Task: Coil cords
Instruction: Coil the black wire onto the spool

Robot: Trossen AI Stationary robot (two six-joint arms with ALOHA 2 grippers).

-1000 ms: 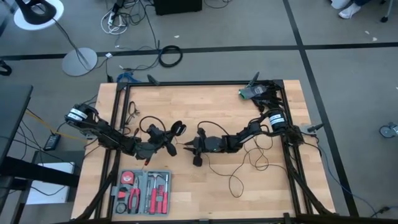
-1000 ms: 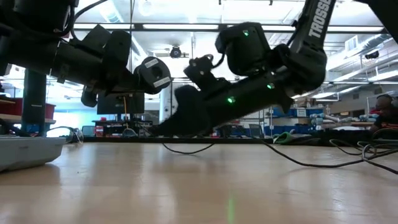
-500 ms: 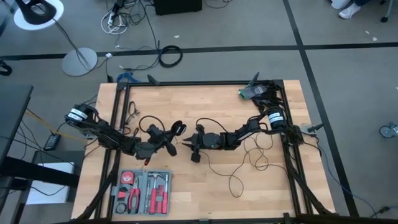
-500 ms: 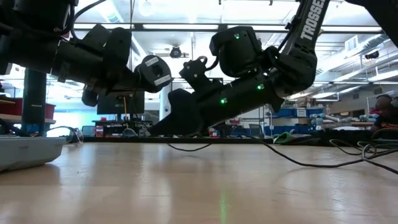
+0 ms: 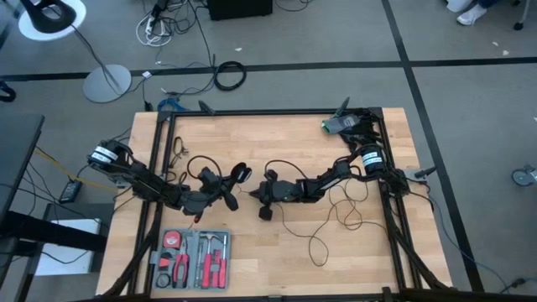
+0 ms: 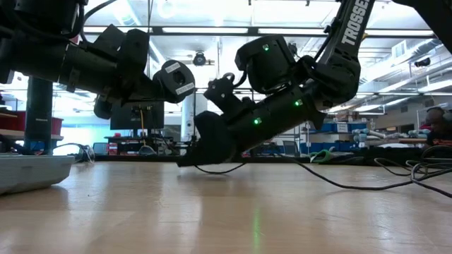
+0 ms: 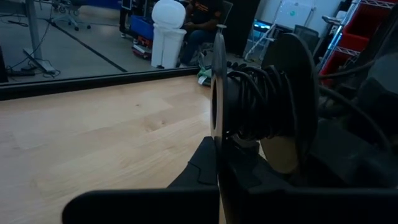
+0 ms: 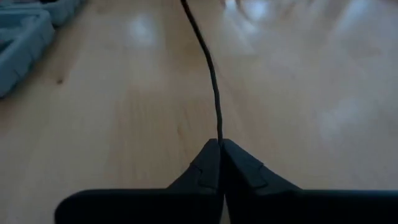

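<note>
Since a second ago the right arm has swung its wrist toward the table's middle and dipped, and its fingers, then apart, have come together on the cord; the left arm has barely shifted.

The table (image 5: 352, 268) is a wooden top in a black frame, with a tool tray (image 5: 191, 257) at its near left corner. The left arm reaches in from the left edge, the right arm from the right edge, and their tips sit near each other at the centre.

The cord (image 5: 340, 220) lies in loose loops on the right half of the table, one strand running under the right arm to the centre. Part of it is already wound on a spool (image 7: 261, 102), which the left gripper (image 5: 220, 193) holds, fingers clamped on the spool's disc, well above the wood.

The right gripper (image 8: 219, 163) is low, close to the tabletop, fingers pinched shut on the cord, which leads straight away from the tips across the wood.

The step in hand looks like feeding: a fresh grip on the slack strand. The next move probably calls for carrying that strand up and around the spool, keeping it taut enough to lay beside the earlier turns without dragging the loose loops into a tangle.
</note>
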